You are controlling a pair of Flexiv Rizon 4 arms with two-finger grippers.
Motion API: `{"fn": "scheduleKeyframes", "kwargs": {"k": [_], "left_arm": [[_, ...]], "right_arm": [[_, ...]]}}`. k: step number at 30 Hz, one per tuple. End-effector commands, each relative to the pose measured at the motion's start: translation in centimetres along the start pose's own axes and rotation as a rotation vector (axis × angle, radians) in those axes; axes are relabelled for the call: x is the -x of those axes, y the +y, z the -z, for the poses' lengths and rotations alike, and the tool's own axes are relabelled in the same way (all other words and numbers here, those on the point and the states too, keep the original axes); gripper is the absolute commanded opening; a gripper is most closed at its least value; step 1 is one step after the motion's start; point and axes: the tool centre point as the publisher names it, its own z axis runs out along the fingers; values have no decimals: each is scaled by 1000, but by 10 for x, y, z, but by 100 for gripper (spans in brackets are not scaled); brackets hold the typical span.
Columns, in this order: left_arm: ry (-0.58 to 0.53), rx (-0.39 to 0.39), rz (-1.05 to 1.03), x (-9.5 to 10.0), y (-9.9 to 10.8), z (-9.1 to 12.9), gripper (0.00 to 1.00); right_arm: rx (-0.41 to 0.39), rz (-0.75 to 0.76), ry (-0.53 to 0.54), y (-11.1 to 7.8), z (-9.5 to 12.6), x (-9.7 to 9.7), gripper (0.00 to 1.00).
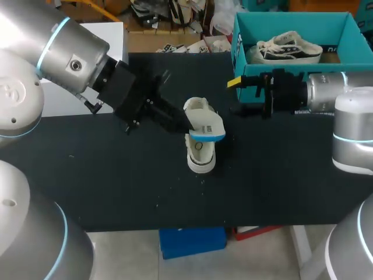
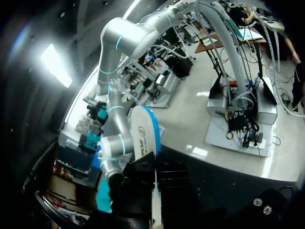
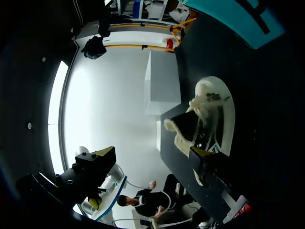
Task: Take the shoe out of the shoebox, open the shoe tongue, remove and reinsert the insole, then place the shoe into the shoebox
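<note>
Two shoes are on show. One white shoe (image 1: 200,156) sits on the black table (image 1: 116,175), near the middle. Its toe points to the far edge and its opening faces up. From the right wrist view, its laces hang loose and its tongue is pulled away from the opening. The other shoe (image 1: 285,49) lies on its side in the blue-green shoebox (image 1: 291,71), which stands at the far right of the table.

My left arm comes in from the left and reaches to the middle of the table. The left gripper (image 2: 155,171) is clenched on the insole (image 1: 206,129). The insole is white with a blue edge. In the left wrist view it sticks out from between the two dark fingers (image 2: 138,176), which press on it from both sides. From the head view the insole lies across the middle of the white shoe, just over its opening. I cannot tell if it touches the shoe.

My right arm comes in from the right, in front of the shoebox. The right gripper (image 1: 236,95) is just to the right of the white shoe and points at it. Its fingers are spread wide and hold nothing. It does not touch the shoe.
</note>
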Motion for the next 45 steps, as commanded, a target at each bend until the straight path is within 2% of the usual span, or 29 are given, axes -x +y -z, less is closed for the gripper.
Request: {"fn": "scheduleKeyframes", "kwargs": {"k": [1, 5, 6, 8, 9, 11, 12, 13, 15, 16, 18, 21, 22, 23, 30, 35, 45], "left_arm": [[0, 2, -2, 0, 0, 0, 0], [0, 2, -2, 0, 0, 0, 0], [26, 49, -66, -4, -6, -8, 0], [21, 54, -147, -12, -10, -15, 0], [46, 89, -193, -16, -11, -19, 0], [41, 99, -245, -24, -13, -23, 0], [61, 133, -271, -28, -13, -26, 0], [48, 122, -279, -31, -12, -28, 0], [60, 167, -314, -37, -9, -31, 0], [32, 153, -324, -41, -7, -32, 0], [37, 185, -357, -46, -3, -35, 0], [14, 192, -439, -54, 4, -41, 0], [1, 176, -456, -56, 7, -42, 0], [18, 197, -475, -57, 10, -44, 0], [-1, 209, -534, -65, 38, -53, 0], [27, 266, -519, -70, 58, -60, 0], [27, 266, -519, -70, 58, -60, 0]], "right_arm": [[4, 0, -1, 0, -2, 0, 100], [4, 0, -1, 0, -2, 0, 100], [4, 0, -1, 0, -2, 0, 100], [4, 0, -1, 0, -2, 0, 100], [4, 0, -1, 0, -2, 0, 100], [4, 0, -1, 0, -2, 0, 100], [4, 0, -1, 0, -2, 0, 100], [4, 0, -1, 0, -2, 0, 100], [4, 0, -1, 0, -2, 0, 100], [4, 0, -1, 0, -2, 0, 100], [4, 0, -1, 0, -2, 0, 100], [4, 0, -1, 0, -2, 0, 100], [4, 0, -1, 0, -2, 0, 100], [4, 0, -1, 0, -2, 0, 100], [4, 0, -1, 0, -2, 0, 100], [4, 0, -1, 0, -2, 0, 100], [4, 0, -1, 0, -2, 0, 100]]}}
